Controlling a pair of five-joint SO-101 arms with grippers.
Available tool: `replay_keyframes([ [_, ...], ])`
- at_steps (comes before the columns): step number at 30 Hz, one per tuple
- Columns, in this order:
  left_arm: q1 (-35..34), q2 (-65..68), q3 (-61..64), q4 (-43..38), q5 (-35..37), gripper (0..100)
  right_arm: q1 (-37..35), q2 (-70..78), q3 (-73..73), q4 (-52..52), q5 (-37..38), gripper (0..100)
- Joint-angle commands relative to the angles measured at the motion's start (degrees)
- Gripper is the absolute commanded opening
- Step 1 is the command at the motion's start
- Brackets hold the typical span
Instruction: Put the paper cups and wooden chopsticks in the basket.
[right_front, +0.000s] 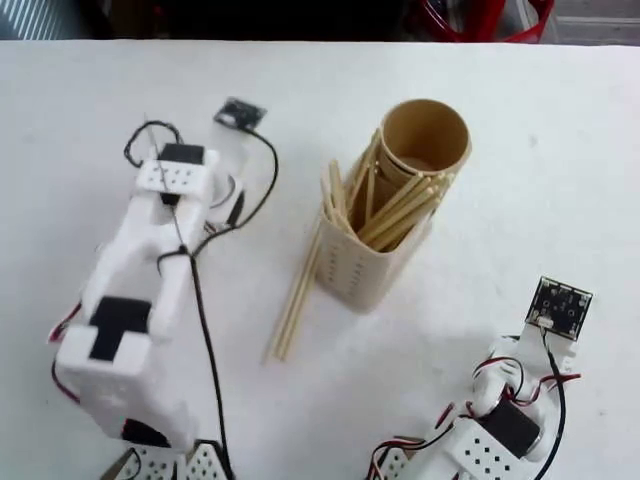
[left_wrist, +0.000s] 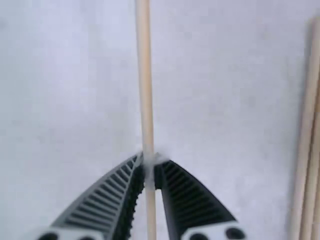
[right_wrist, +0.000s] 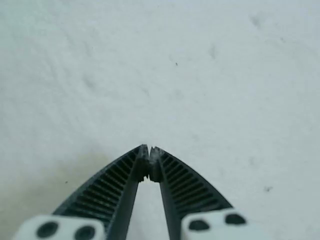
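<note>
White surface (right_front: 560, 160), high view, from the near edge outward. At the near corners stand the two white arms: the left arm (right_front: 140, 290), with a black cable running along it, and the right arm (right_front: 500, 430), with red and black wiring.

Past them, at mid-surface, is the cream perforated basket (right_front: 365, 265). Nested brown paper cups (right_front: 425, 135) sit in it, their open mouth rising above its rim. A bundle of chopsticks (right_front: 400, 210) rests inside the basket beside the cups, the ends fanning out over the rim. The basket stands upright. Several loose chopsticks (right_front: 295, 295) lie on the surface just beside the basket, on the side nearer the left arm, and touch its wall.

Along the far edge the surface ends at a dark strip (right_front: 250, 18) of the room. A red object (right_front: 480, 20) stands there towards the right arm's side.

Left wrist view: the left gripper (left_wrist: 148, 170) is clamped at its ribbed tips on a single chopstick (left_wrist: 144, 75). The stick passes between the jaws and runs straight ahead over the white surface. More loose chopsticks (left_wrist: 307, 150) lie well to one side of it.

Right wrist view: the right gripper (right_wrist: 150, 167) is closed, its tips meeting with nothing between them, above bare white surface (right_wrist: 225, 75) marked by a few small specks.
</note>
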Motion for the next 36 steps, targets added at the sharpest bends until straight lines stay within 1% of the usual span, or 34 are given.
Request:
replay_keyframes([
  [1, 2.0, -17.6, -2.3, 0.3, 1.1, 2, 0.0, 0.2, 0.6, 0.2, 0.5, 1.8],
  [4, 5.8, -30.9, -2.7, 1.1, 1.8, 2, 0.0, 0.2, 0.6, 0.2, 0.5, 1.8],
  [6, 10.2, -40.1, -2.7, 0.9, 1.8, 2, 0.0, 0.2, 0.6, 0.2, 0.5, 1.8],
  [9, 18.9, -51.7, -2.5, -3.6, 1.8, 2, 0.0, 0.2, 0.6, 0.1, 0.5, 1.8],
  [11, 25.2, -56.7, -2.3, -9.1, 1.9, 2, 0.0, 0.2, 0.6, 0.1, 0.5, 1.8],
  [15, 36.3, -58.6, -2.3, -19.8, 2.2, 2, 0.0, 0.2, 0.6, 0.1, 0.5, 1.8],
  [19, 43.5, -55.5, -2.1, -26.6, 2.2, 2, 0.0, 0.2, 0.6, 0.1, 0.5, 1.8],
  [22, 45.2, -52.0, -2.1, -29.5, 2.4, 3, 0.0, 0.2, 0.6, 0.1, 0.5, 1.8],
  [25, 45.0, -48.2, -2.3, -30.3, 7.0, 3, 0.1, 0.2, 0.6, 0.1, 0.5, 1.8],
  [27, 43.6, -46.2, -2.2, -30.3, 9.4, 3, 0.1, 0.2, 0.6, 0.1, 0.5, 1.8],
  [31, 40.4, -42.9, -2.5, -30.3, 10.6, 8, 0.2, 0.2, 0.6, 0.1, 0.5, 1.8],
  [36, 35.6, -40.6, -2.4, -30.2, 13.2, 9, 0.2, 0.2, 0.6, 0.1, 0.5, 1.8],
])
